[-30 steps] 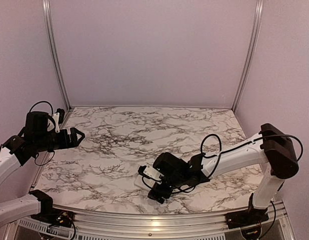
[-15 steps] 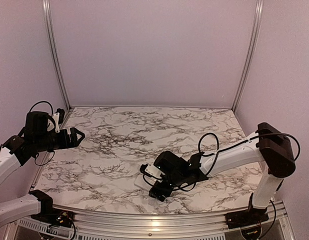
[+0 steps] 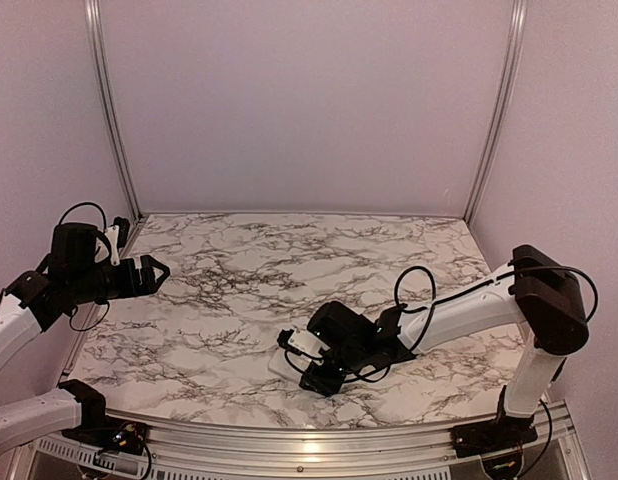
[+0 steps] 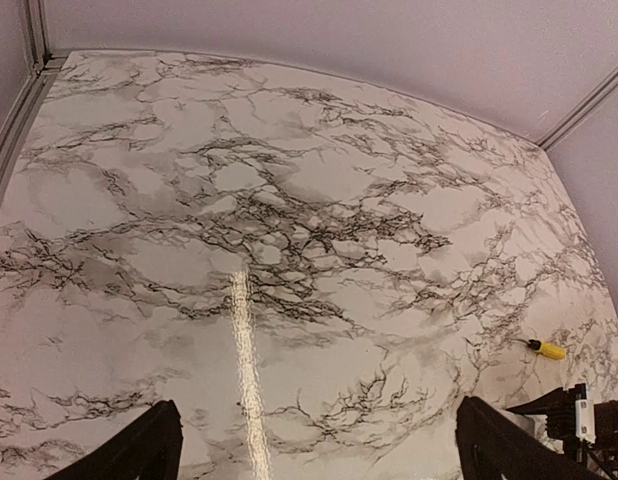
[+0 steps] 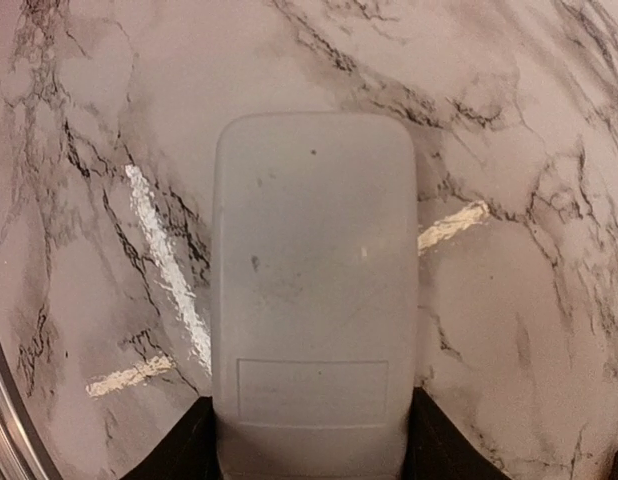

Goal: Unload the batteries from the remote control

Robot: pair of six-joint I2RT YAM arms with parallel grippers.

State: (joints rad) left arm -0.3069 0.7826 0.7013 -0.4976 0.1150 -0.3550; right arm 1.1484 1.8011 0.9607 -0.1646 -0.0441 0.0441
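Right gripper (image 3: 314, 375) is down low at the near middle of the marble table (image 3: 219, 290). Its fingers (image 5: 194, 445) sit tight against both long edges of the remote control (image 5: 314, 290), pinching it (plain white face up, flat on the marble). Over at the left edge, the left gripper (image 4: 319, 445) hangs above the table, jaws spread wide, holding nothing. A yellow stick (image 4: 542, 348) lies on the table close to the right arm.
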